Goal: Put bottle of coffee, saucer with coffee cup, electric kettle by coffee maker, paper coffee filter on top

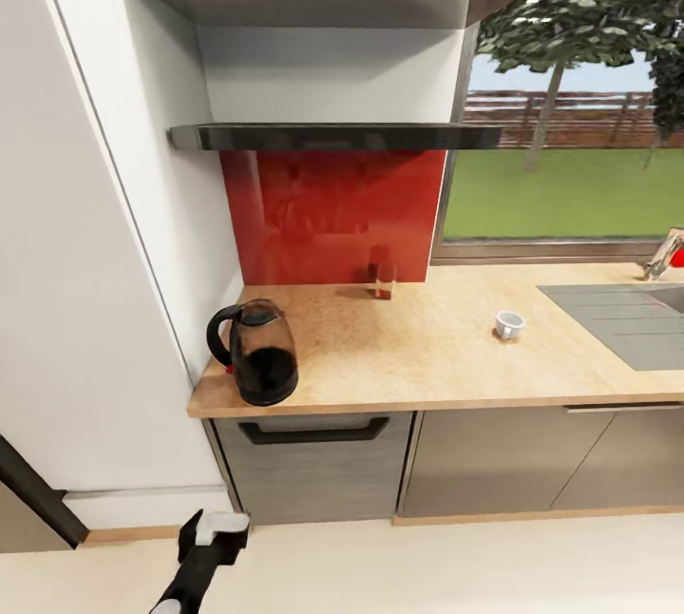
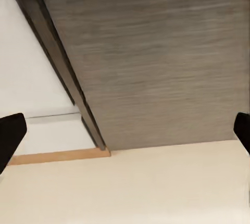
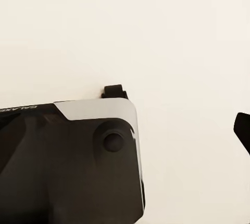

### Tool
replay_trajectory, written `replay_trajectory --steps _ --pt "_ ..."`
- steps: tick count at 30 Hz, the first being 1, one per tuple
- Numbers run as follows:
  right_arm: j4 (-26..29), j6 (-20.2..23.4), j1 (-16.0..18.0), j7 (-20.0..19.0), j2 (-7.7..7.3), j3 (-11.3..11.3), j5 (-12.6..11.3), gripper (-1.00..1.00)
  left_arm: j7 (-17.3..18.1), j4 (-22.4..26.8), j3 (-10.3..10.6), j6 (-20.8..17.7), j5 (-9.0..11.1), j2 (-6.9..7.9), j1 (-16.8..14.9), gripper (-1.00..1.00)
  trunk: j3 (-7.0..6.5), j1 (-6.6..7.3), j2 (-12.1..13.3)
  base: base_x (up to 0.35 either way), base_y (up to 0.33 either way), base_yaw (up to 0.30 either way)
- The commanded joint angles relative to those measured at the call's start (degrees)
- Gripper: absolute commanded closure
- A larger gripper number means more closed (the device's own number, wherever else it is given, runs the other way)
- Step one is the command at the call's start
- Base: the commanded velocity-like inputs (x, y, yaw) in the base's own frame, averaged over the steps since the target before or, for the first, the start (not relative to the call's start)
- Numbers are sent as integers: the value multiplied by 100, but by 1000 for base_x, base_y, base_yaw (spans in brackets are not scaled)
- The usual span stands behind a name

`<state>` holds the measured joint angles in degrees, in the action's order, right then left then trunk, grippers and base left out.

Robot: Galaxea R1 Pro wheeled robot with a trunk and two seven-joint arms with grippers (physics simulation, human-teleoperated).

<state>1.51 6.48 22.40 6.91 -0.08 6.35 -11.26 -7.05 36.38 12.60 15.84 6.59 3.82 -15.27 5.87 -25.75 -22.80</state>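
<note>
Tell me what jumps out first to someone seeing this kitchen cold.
The glossy red backsplash behind the wooden countertop grabs the eye first, under a dark shelf. Next comes the black electric kettle at the countertop's front left corner, with a small white cup farther right, near the sink, and a reddish bottle standing against the backsplash.

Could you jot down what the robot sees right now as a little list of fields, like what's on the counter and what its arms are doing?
counter: light wood, under a window
kettle: dark, upright, near the counter's left front corner
bottle: small, upright, at the back by the red panel
cup: white, right of the middle, apart from the rest
sink: grey, at the right end
shelves: two, above the panel
left gripper: open, low, facing the cabinet front
right gripper: one fingertip visible, state unclear
</note>
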Motion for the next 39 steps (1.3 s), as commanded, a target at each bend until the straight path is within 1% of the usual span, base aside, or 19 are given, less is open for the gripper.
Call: replay_trajectory --steps 1,6,7,10,12,13,15,16,17,18,20,23,27,31,33,36,39 --pt "15 38 1 20 -1 50 -52 -100 -35 261 41 24 66 21 -4 -100 13 -3 -12 0 0 -7" --pt "15 38 1 21 -1 50 -52 -100 -22 1050 32 5 71 43 13 -100 13 -3 -12 0 0 -3" --pt "14 38 1 21 -1 50 -52 -100 -16 1125 30 2 71 46 15 -100 13 -3 -12 0 0 0" --pt "10 38 1 21 -1 50 -52 -100 98 1431 -8 -18 75 128 -3 -100 13 -3 -12 0 0 0" --pt "11 38 1 21 -1 50 -52 -100 302 1617 -188 -42 154 249 -24 -100 13 -3 -12 0 0 0" --pt "11 38 1 21 -1 50 -52 -100 368 1659 -256 -59 193 276 -28 -100 13 -3 -12 0 0 0" --pt "11 38 1 21 -1 50 -52 -100 673 1817 -573 -223 392 340 -41 -100 13 -3 -12 0 0 0" --pt "11 38 1 21 -1 50 -50 -100 748 1854 -652 -289 436 350 -44 -100 13 -3 -12 0 0 0" --pt "10 38 1 21 -1 50 -48 -100 882 1933 -807 -439 506 365 -51 -100 13 -3 -12 0 0 0" --pt "9 38 1 21 -1 50 -47 -100 936 1971 -880 -518 531 369 -59 -100 13 -3 -12 0 0 0" --pt "8 38 1 21 0 50 -45 -100 1068 2130 -1126 -803 591 377 -122 -100 13 -3 -12 0 0 0" --pt "8 38 1 21 3 50 -44 -100 1121 2305 -1292 -984 615 381 -216 -100 13 -3 -12 0 0 0" --pt "8 38 1 21 7 50 -43 -100 1121 2459 -1353 -1087 622 377 -287 -100 13 -3 -12 0 0 0" --pt "8 38 1 21 8 50 -43 -100 1113 2601 -1375 -1298 624 373 -386 -100 13 -3 -12 0 0 0" --pt "8 38 1 21 8 50 -43 -100 1111 2686 -1377 -1465 624 373 -473 -100 13 -3 -12 0 0 0" --pt "8 38 1 21 8 50 -43 -100 1108 2778 -1377 -1620 606 374 -596 -100 13 -3 -12 0 0 0" --pt "8 38 1 21 8 50 -43 -100 1096 2828 -1377 -1685 579 363 -714 -100 13 -3 -12 0 0 0"
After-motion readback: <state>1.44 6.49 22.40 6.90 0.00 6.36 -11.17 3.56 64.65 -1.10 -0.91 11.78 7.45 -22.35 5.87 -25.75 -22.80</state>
